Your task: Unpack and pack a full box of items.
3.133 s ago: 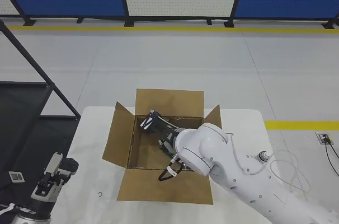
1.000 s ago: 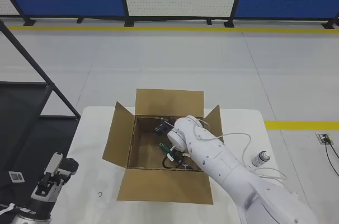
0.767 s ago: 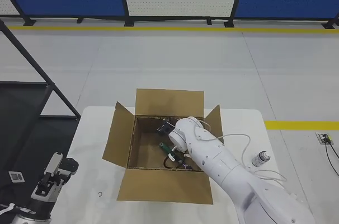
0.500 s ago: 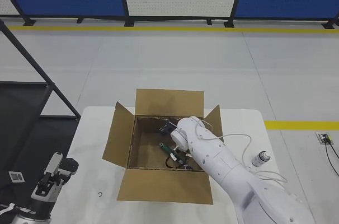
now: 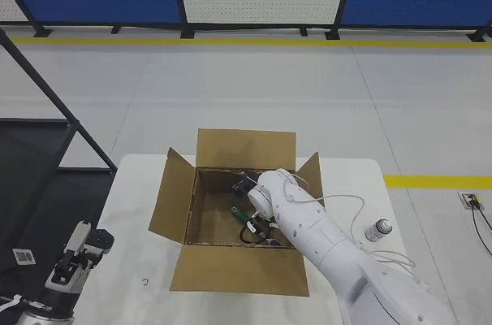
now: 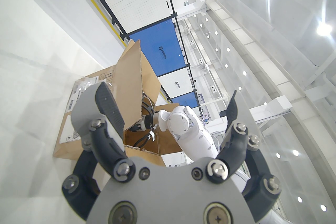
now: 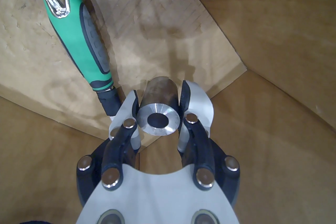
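Note:
The open cardboard box stands mid-table with its flaps spread. My right arm leans down into it. Inside, my right gripper is opening around a short hollow metal cylinder, low over the box floor near a corner. A green-handled tool lies on the floor beside the cylinder; it also shows in the top view. My left gripper stands open and empty at the table's near left corner, its fingers wide apart and facing the box.
A small can with a dark cap stands on the table right of the box. A tiny ring lies on the table near the front left. A black frame stands left of the table.
Since three seconds ago the right arm has swung over and dropped deeper into the box. In the last second it only edged slightly. The left arm has kept still.

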